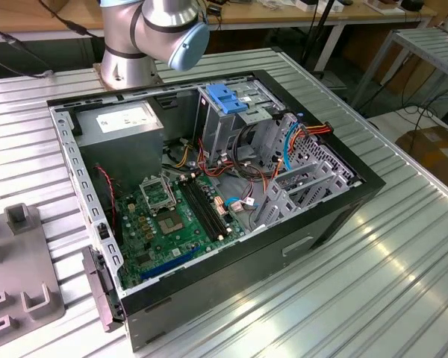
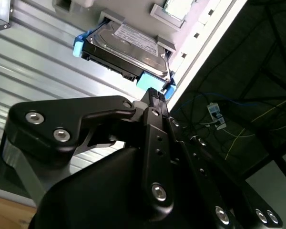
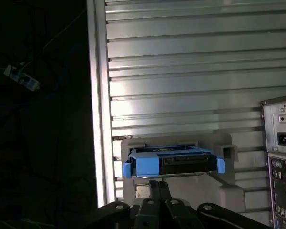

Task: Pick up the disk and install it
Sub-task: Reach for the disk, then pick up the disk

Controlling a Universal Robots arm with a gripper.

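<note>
**Exterior view.** The computer case (image 1: 336,216) lies open on the slatted metal counter (image 1: 403,268), with the motherboard exposed. The grey drive cage (image 1: 216,127) stands at the case's far side and carries a light-blue latch (image 1: 228,97). The arm base (image 1: 127,52) stands behind the case. A grey fixture (image 1: 26,287) sits on the counter at the exterior view's left, apart from the case.

**Second wrist view.** The gripper (image 2: 153,93) is closed, with nothing held. The disk (image 2: 126,45) stands upright, label facing sideways, cradled in a pale grey holder (image 2: 138,12) on the counter. It is directly ahead of the gripper, near it but not touching. The blue end tab (image 2: 150,82) is the part of the disk closest to the gripper.

**First wrist view.** The gripper (image 3: 158,183) points at the disk (image 3: 186,162), with a clear gap between them. The disk's near face lies crosswise to the gripper, with blue rail ends at both corners.

- **Long axis:** judged to run away from the gripper, along its line of approach.
- **Alignment:** the gripper lines up off the middle of the near face, on the end tab (image 3: 147,164) side.
- **Surroundings:** the holder (image 3: 224,191) sits close to the counter (image 3: 181,71) edge, with the rear of the computer case (image 3: 279,167) just beside it.
- **Task status:** judged that the pick-up is not yet made
</note>
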